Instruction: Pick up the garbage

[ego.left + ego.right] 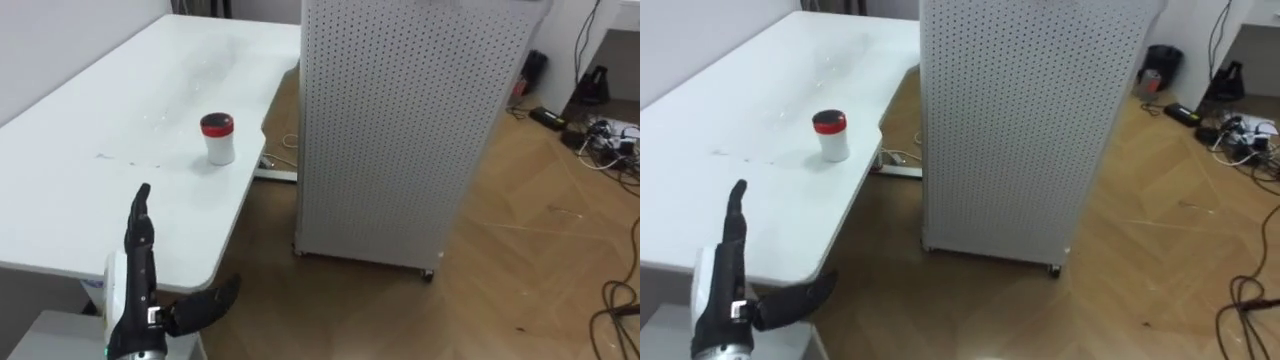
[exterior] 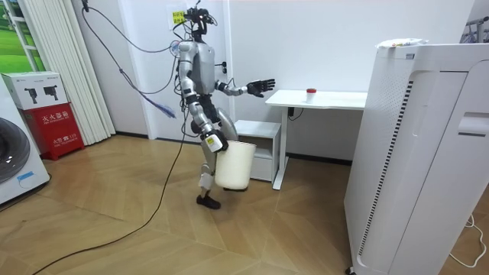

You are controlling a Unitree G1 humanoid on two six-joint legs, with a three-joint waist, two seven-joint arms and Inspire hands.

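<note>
Cup [image 1: 218,137] near tabletop [image 1: 80,190] right edge; left hand [image 1: 140,270] spread over front edge; right hand [image 2: 215,143] at bin [image 2: 233,164] rim, grip unclear.

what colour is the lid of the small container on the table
Red lid on a white container; best in left eye view.

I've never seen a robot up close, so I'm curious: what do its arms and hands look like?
The left hand has slim black fingers and a black thumb set on a white casing shaped like a palm. In the room view the arms are silver-grey tubes with darker joints. The right hand is too small there to make out in detail.
</note>
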